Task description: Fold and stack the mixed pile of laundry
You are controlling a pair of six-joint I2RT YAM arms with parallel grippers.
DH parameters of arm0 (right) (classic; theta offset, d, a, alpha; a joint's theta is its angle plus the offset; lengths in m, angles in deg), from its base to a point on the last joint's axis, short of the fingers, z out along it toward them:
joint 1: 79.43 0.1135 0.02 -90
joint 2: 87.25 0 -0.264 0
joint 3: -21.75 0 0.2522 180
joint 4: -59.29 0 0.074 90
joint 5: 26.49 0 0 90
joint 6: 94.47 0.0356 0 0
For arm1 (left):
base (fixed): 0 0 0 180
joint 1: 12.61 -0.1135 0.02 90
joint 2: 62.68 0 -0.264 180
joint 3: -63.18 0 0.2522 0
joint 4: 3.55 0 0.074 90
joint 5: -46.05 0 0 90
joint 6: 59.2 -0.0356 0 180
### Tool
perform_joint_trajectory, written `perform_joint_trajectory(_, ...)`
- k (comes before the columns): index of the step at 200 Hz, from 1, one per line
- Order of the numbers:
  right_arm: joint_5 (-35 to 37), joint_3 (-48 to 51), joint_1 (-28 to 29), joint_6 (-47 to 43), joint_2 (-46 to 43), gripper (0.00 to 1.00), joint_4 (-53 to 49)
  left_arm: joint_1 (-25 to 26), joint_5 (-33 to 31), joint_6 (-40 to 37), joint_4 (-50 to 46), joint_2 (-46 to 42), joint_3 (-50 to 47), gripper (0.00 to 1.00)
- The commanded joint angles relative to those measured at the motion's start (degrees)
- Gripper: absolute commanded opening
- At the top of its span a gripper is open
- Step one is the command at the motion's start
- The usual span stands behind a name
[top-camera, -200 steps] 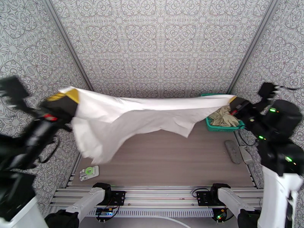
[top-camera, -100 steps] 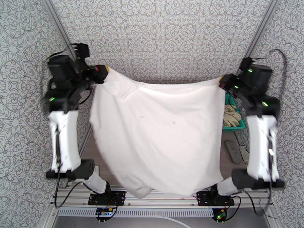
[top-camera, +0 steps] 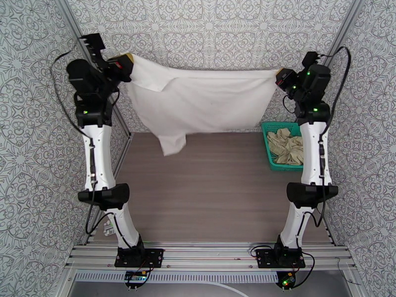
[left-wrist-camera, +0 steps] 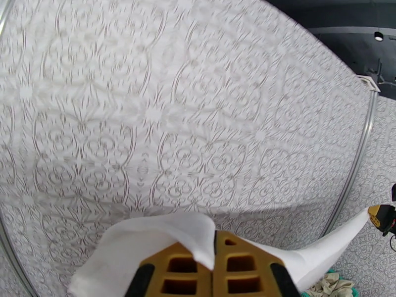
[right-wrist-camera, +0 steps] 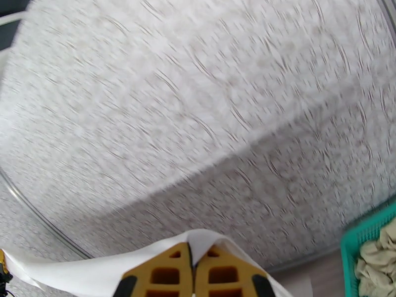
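Note:
The white T-shirt (top-camera: 200, 102) hangs stretched between my two grippers high at the back of the table, one part drooping lower at the left. My left gripper (top-camera: 127, 63) is shut on its left corner and my right gripper (top-camera: 278, 75) on its right corner. In the left wrist view the yellow fingers (left-wrist-camera: 183, 271) pinch a white fold of the T-shirt (left-wrist-camera: 163, 236). Cloth of the same T-shirt (right-wrist-camera: 208, 243) sits between the closed pads in the right wrist view. The beige garment (top-camera: 288, 146) lies crumpled in the teal basket (top-camera: 266, 129).
The basket stands at the right side of the wooden table (top-camera: 208, 194), close to the right arm. Patterned walls (top-camera: 213, 30) close in the back and both sides. Both arms stand tall and extended over the table's side edges.
Both grippers carried the T-shirt up and toward the back wall. The cloth, which hung down over the table half a second ago, is now pulled taut and high.

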Motion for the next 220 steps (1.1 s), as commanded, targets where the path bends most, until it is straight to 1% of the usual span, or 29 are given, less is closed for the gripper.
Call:
perform_joint_trajectory(1,-0.82,13.41,-0.51,-0.43,-7.62,0.0,3.55,-3.05,2.36,1.1,-0.6,-10.34,-11.13,0.0)
perform_joint_trajectory(13,-1.09,25.27,-0.94,0.04,-12.49,0.0,6.07,-3.06,3.64,-0.42,-0.45,-16.44,-24.18,0.0)
perform_joint_trajectory(23,-2.25,37.01,-1.27,0.77,-16.67,0.0,9.66,-3.0,4.88,-0.55,1.16,-21.46,-36.57,0.0)
perform_joint_trajectory(28,-2.67,41.32,-1.36,0.95,-18.42,0.0,11.16,-2.93,5.48,-0.43,2.23,-23.87,-42.42,0.0)
perform_joint_trajectory(31,-3.07,45.59,-1.4,1.18,-19.93,0.0,12.59,-2.71,5.99,-0.46,2.87,-25.42,-45.91,0.0)
perform_joint_trajectory(44,-3.62,58.18,-1.54,1.38,-24.19,0.0,15.65,-1.55,6.6,-0.52,5.66,-31.6,-60.4,0.0)
perform_joint_trajectory(49,-3.47,61.02,-1.54,1.39,-25.36,0.0,16.12,-0.91,6.52,-0.64,6.85,-34.05,-65.83,0.0)
perform_joint_trajectory(58,-3.49,69.45,-1.83,1.45,-27.85,0.0,17.56,0.57,6.2,-0.86,8.53,-38.03,-74.76,0.0)
perform_joint_trajectory(73,-4.32,81.39,-2.44,1.02,-31.58,0.0,19.35,4.16,3.81,-0.92,8.15,-43.57,-86.48,0.0)
perform_joint_trajectory(89,-4.48,90.21,-2.8,0.54,-34.36,0.0,18.95,8.34,-1.1,-1.03,5.03,-48.55,-96.42,0.0)
perform_joint_trajectory(105,-4.53,97.62,-2.9,-0.14,-36.36,0.0,18.51,12.1,-5.35,1.94,3.65,-52.78,-105.75,0.0)
perform_joint_trajectory(120,-4.19,102.32,-2.9,-1.03,-37.6,0.0,16.74,15.12,-8.7,5.38,1.32,-56.37,-112.41,0.0)
perform_joint_trajectory(135,-3.59,106.24,-2.9,-1.25,-38.71,0.0,15.17,18.62,-13.44,8.71,-1.81,-60.09,-117.7,0.0)
perform_joint_trajectory(139,-3.54,107.25,-2.9,-1.25,-38.92,0.0,14.95,19.2,-13.65,9.49,-2.57,-61.05,-118.99,0.0)
perform_joint_trajectory(142,-3.48,107.85,-2.94,-1.3,-39.07,0.0,14.74,19.58,-15.63,10.42,-3.2,-61.75,-119.85,0.0)
perform_joint_trajectory(151,-2.6,109.32,-2.91,-1.72,-39.5,0.0,13.35,20.42,-18.0,13.25,-5.33,-63.76,-122.38,0.0)
perform_joint_trajectory(180,1.63,111.1,-2.99,-2.66,-40.85,0.0,6.12,21.58,-20.28,19.3,-11.19,-69.15,-127.27,0.0)
perform_joint_trajectory(220,6.74,111.3,-3.13,-2.66,-44.63,0.0,-1.9,22.93,-23.37,24.4,-18.86,-73.88,-127.86,0.0)
